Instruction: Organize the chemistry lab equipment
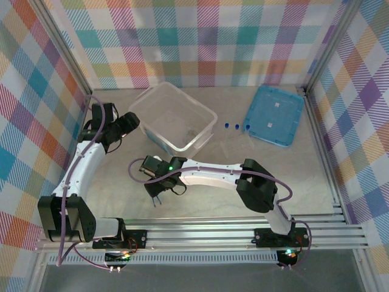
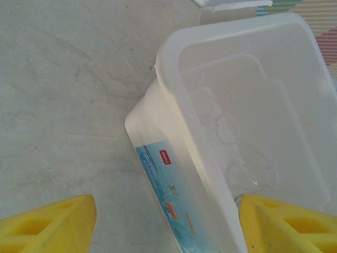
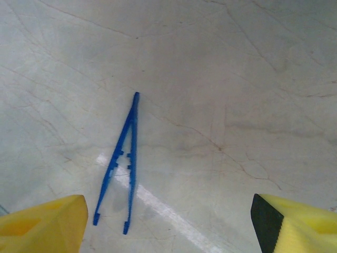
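Dark blue tweezers are lying flat on the grey table, off-centre beneath the right gripper, whose spread, empty jaws are apparently needing centring, descent and closing for pickup.

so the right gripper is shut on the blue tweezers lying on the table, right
Not shut: the right gripper is open, jaws wide apart. The right wrist view shows the blue tweezers lying free on the table below it, with no finger touching them.
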